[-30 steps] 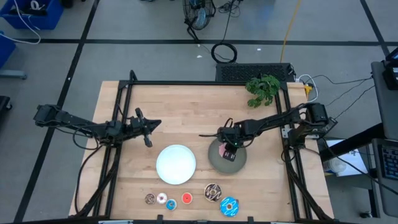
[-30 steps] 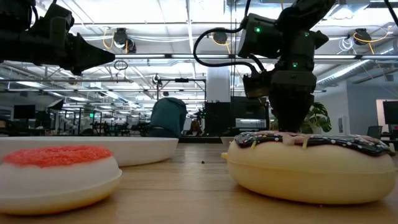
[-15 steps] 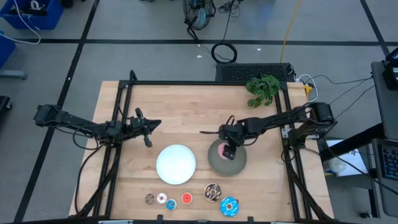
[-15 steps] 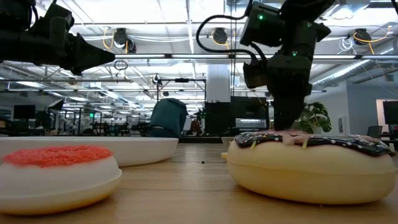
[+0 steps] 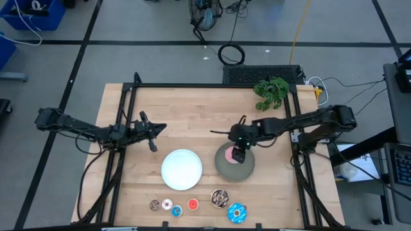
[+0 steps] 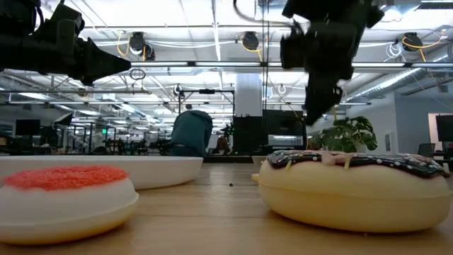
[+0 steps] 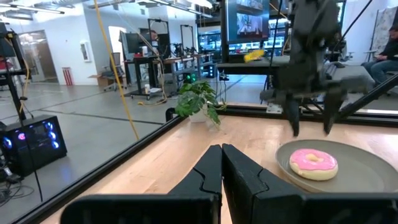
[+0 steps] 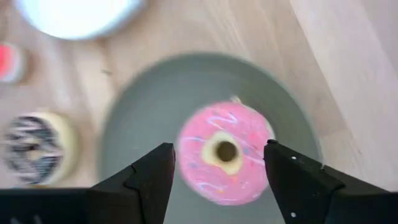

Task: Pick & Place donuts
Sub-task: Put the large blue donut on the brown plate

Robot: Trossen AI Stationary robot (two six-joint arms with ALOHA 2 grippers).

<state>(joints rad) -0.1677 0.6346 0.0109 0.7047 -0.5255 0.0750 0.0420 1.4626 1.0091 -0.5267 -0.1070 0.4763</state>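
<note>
pink donut (image 8: pixel 224 154) | flat on grey plate (image 8: pixel 149 93) | others near front edge

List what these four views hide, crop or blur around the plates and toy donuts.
- Low view: the sprinkled chocolate-brown ring donut hides the round grey plate and the pink donut on it.
- Low view: the red-topped mini donut is cut off by the left edge.
- High view: the mini donuts are too small for detail.
- Right wrist view: the round white plate is cropped and blurred.

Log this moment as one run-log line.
right gripper: open, above pink donut | pink donut: on grey plate | left gripper: shut, waiting at table's left
</note>
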